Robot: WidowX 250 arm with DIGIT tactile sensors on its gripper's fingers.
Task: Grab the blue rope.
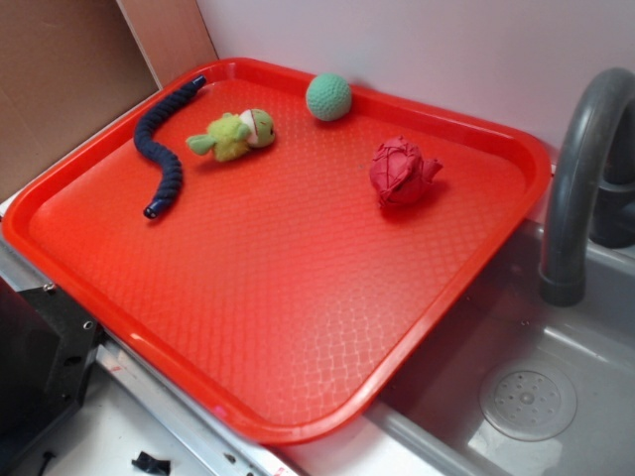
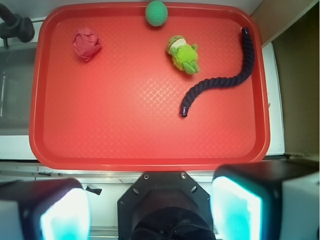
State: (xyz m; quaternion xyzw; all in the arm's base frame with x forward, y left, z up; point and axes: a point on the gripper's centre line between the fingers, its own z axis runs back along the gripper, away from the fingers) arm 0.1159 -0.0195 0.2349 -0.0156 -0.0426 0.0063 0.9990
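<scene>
The blue rope (image 1: pixel 164 149) (image 2: pixel 225 77) is a thick dark navy braid lying in a wavy line on the red tray (image 1: pixel 298 327) (image 2: pixel 130 145), along its left side in the exterior view and at the right in the wrist view. One capped end touches the tray's far rim. My gripper (image 2: pixel 150 212) hangs high above the tray's near edge, open, with nothing between its pale cyan pads (image 2: pixel 235 210). It is far from the rope. The gripper does not show in the exterior view.
A green plush toy (image 1: pixel 235 134) (image 2: pixel 183 53) lies just beside the rope. A green ball (image 1: pixel 328 96) (image 2: pixel 156 12) and a crumpled red object (image 1: pixel 402 172) (image 2: pixel 86 43) also rest on the tray. A grey sink (image 1: pixel 526 397) with a tap (image 1: pixel 580 159) is at the right.
</scene>
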